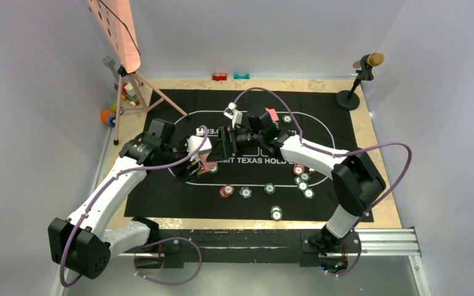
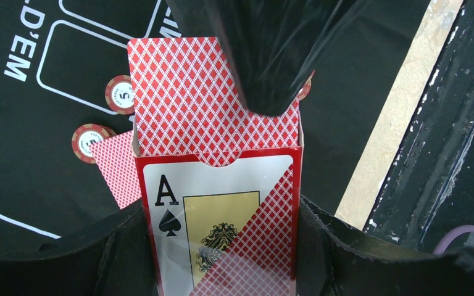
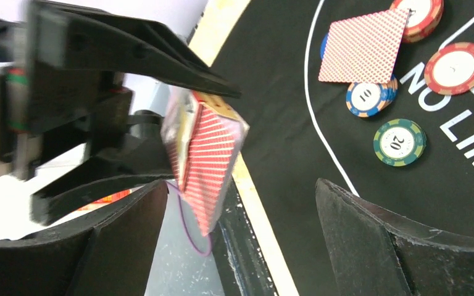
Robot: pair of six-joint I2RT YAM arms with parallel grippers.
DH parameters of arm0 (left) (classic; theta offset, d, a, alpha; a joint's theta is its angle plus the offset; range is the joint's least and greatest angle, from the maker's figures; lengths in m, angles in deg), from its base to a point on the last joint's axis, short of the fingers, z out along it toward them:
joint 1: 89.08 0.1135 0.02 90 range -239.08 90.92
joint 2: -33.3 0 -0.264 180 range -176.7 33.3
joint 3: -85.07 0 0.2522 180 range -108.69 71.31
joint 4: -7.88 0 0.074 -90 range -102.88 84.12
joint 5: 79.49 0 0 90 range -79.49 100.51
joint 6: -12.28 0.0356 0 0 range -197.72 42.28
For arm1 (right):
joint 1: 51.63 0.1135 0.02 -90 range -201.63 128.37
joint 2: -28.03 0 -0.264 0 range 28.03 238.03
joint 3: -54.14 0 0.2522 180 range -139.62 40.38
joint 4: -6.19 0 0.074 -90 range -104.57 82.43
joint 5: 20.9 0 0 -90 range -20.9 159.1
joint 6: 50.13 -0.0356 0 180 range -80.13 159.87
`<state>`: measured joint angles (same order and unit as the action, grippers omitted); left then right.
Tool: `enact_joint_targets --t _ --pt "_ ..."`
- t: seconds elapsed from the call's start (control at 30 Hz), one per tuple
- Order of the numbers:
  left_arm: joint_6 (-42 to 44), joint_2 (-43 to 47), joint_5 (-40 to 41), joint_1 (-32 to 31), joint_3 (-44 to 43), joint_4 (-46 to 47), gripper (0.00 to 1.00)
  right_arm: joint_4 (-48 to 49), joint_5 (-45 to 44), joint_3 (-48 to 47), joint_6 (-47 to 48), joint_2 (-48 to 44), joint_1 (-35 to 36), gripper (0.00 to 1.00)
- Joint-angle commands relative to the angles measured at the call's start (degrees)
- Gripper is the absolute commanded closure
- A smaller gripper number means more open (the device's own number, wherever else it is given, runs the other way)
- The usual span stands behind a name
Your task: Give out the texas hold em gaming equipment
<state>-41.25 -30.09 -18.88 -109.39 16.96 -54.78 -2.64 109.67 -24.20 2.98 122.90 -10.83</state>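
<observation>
left wrist view: the left gripper (image 2: 219,250) is clenched on the card box (image 2: 222,216), up over the black mat (image 2: 49,185). the red-backed cards (image 2: 185,92) poke out of its top. the right gripper (image 3: 241,197) is wide open and reaches over the top card. i think a card is being dealt. next it must pinch just one card, slide it out and lay it near the chips (image 3: 399,142).
</observation>
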Motion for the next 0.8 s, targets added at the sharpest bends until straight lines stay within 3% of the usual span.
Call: enact_joint_targets --t 0.0,0.33,0.77 --pt "-0.90 1.13 -2.15 0.21 -3.22 1.71 0.46 2.00 1.29 -3.26 -0.34 2.64 1.24 0.05" --pt "-0.96 1.35 -2.34 0.20 -3.14 1.23 0.46 5.61 2.05 -3.58 -3.12 4.97 1.48 0.04" --pt "-0.91 1.88 -2.34 0.19 -2.81 1.09 0.47 6.86 2.17 0.33 -5.17 3.24 -0.61 0.39"
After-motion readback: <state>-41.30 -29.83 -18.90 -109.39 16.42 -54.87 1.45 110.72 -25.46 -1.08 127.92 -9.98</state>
